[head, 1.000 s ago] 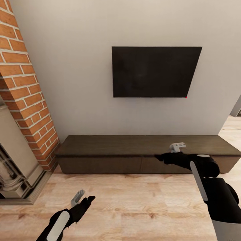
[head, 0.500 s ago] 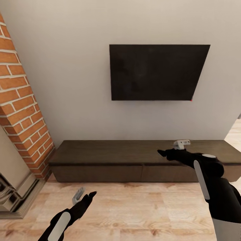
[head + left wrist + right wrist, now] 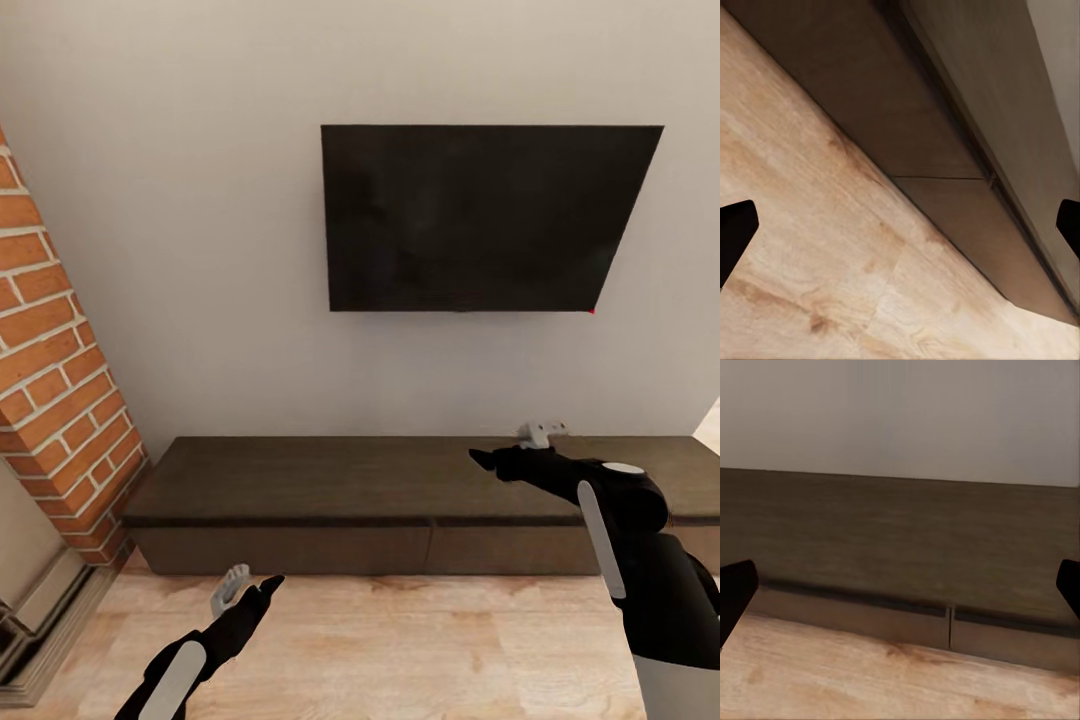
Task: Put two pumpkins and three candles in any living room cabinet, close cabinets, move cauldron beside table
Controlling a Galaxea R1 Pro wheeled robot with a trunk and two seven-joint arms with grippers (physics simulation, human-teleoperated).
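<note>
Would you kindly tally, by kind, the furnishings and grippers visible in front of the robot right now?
Cabinet: 1, long and low, fronts shut
Wall-mounted screen: 1
Brick column: 1
Grippers: 2, left gripper and right gripper, both empty with fingers apart
Total: 5

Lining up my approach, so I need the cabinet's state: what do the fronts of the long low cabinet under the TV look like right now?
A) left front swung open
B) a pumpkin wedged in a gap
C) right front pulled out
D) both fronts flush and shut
D: the cabinet shows two flat fronts meeting at a thin seam, nothing protruding.
</note>
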